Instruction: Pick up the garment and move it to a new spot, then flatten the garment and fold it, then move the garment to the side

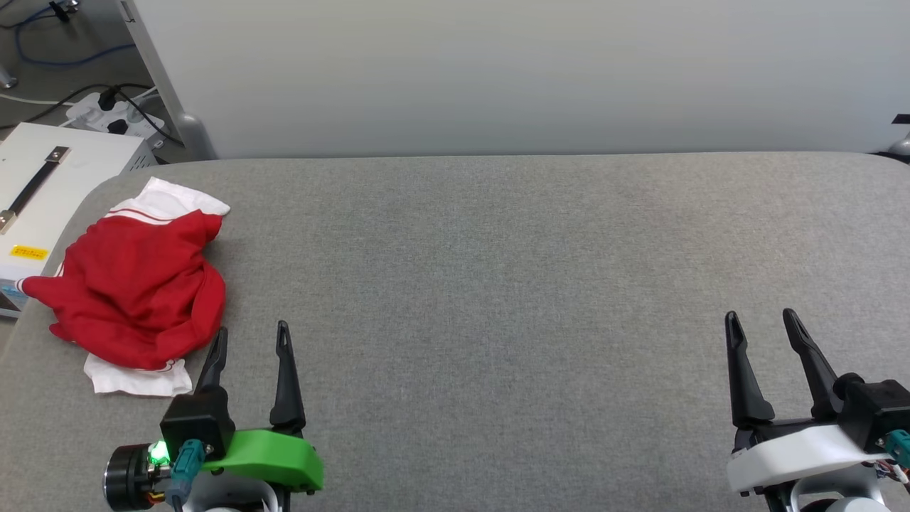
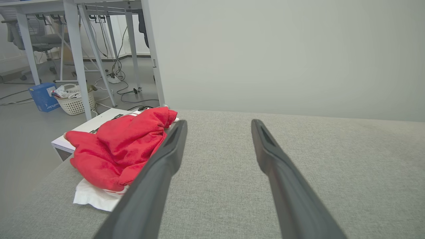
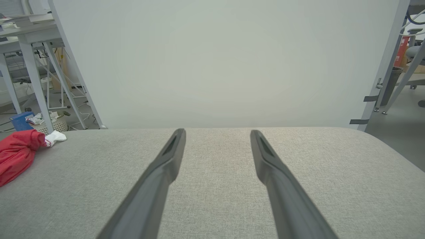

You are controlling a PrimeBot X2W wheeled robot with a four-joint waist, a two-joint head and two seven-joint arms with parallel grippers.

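Our left gripper (image 1: 252, 328) has its two dark fingers spread wide, and nothing is between them. It hangs well above the near left part of the grey table (image 1: 498, 284). Its left finger is short of the garment (image 1: 135, 284). They do not touch.

Our right gripper (image 1: 759, 315) has its fingers spread wide too, and it holds nothing. It is over the near right part of the table, well apart from the garment.

The garment lies in a crumpled heap at the left end of the table. It is mostly red. One white sleeve with red stripes pokes out at the far side, and another white bit sticks out at the near side.

Past that table end stands a white box (image 1: 43, 185) with a dark handle. A plain pale wall (image 1: 498, 71) is behind the table.
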